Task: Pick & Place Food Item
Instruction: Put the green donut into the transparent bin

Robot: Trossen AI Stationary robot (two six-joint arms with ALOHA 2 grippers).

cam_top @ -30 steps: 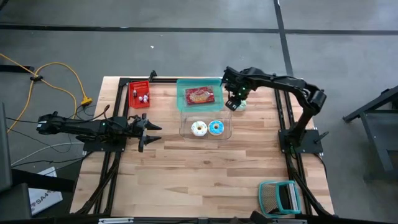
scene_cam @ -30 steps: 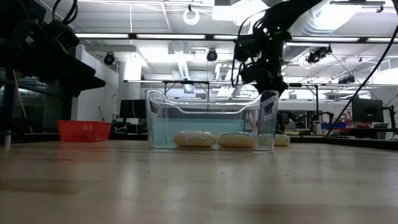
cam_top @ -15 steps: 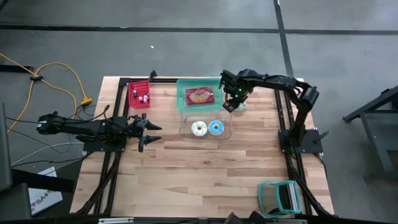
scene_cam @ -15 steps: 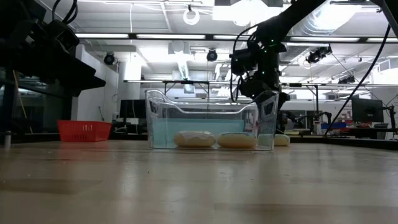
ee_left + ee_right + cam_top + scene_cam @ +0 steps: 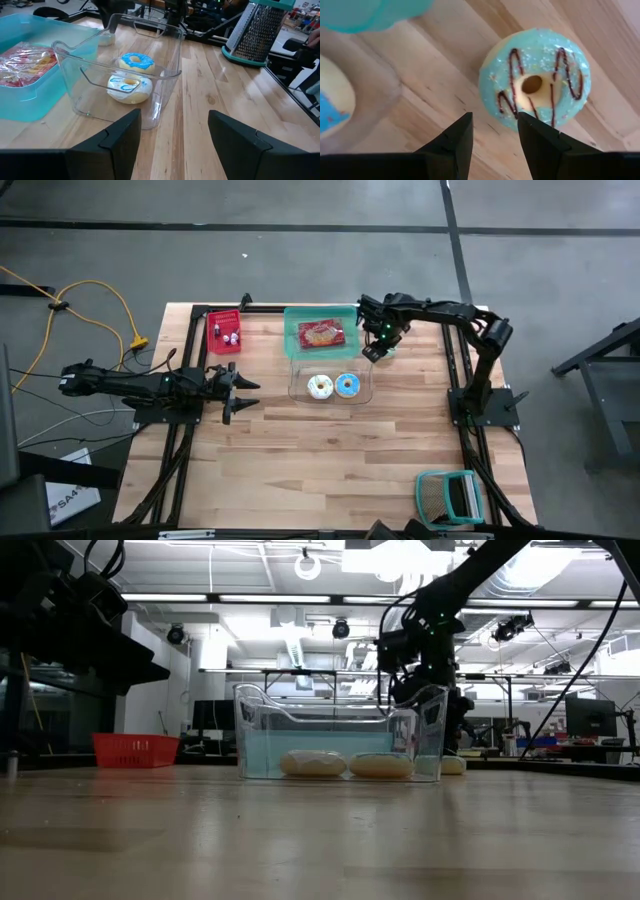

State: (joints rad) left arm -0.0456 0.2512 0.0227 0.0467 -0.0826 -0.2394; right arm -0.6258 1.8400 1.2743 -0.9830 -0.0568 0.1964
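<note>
Right pincer (image 5: 492,137) hung open, empty, just above the doughnut (image 5: 535,80) on the desk (image 5: 330,450), beside the clear box (image 5: 330,385). Best to centre the jaws over the ring before dropping. Doughnut: pale blue icing, dark zigzag drizzle. Left pincer (image 5: 172,135) waited open, well apart.

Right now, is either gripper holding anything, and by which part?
Nothing is held. The right gripper hovers open above the teal donut; the left gripper waits open, empty.
</note>
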